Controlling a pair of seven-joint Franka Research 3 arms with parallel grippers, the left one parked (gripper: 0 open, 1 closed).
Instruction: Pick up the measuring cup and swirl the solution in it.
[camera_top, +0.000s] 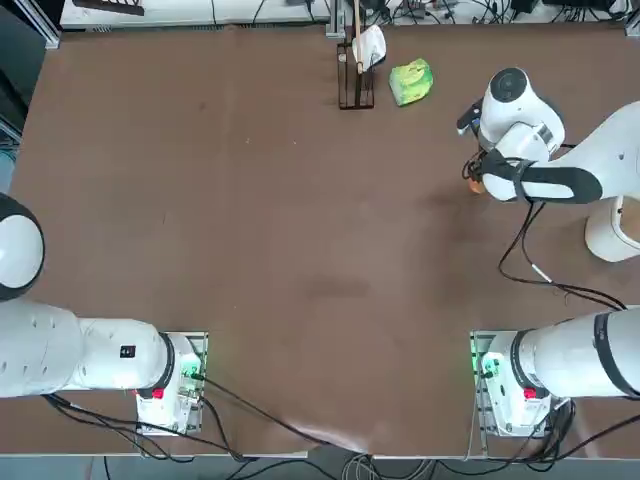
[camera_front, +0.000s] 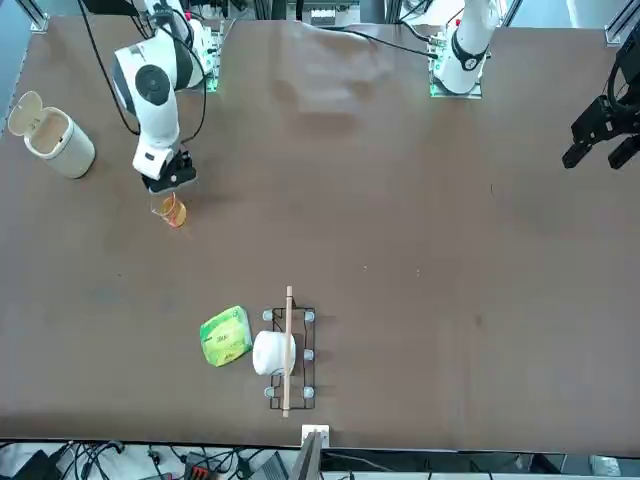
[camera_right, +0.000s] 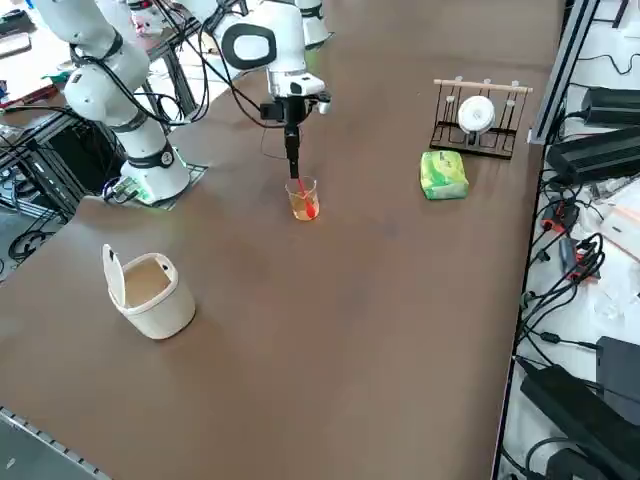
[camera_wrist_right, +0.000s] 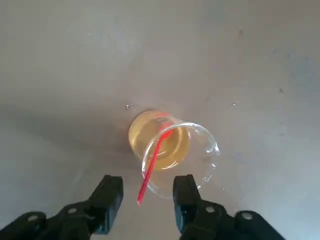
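Note:
The measuring cup (camera_wrist_right: 172, 152) is a small clear glass standing upright on the brown table, also visible in the right side view (camera_right: 303, 199) and the front view (camera_front: 172, 211). The orange solution (camera_wrist_right: 157, 140) fills its lower part. A thin red stick (camera_wrist_right: 152, 162) leans in it, and its upper end rises between my fingers. My right gripper (camera_wrist_right: 148, 200) hangs just above the cup's rim, pointing down at a slight tilt. Its fingers (camera_wrist_right: 110, 197) stand apart and touch neither the stick nor the glass. From overhead the hand hides most of the cup (camera_top: 474, 185).
A cream bin with its lid flipped open (camera_right: 150, 290) stands on the table at my right, near the arm. At the far edge a green-yellow packet (camera_top: 411, 81) lies beside a wire rack holding a white cup (camera_top: 357, 70).

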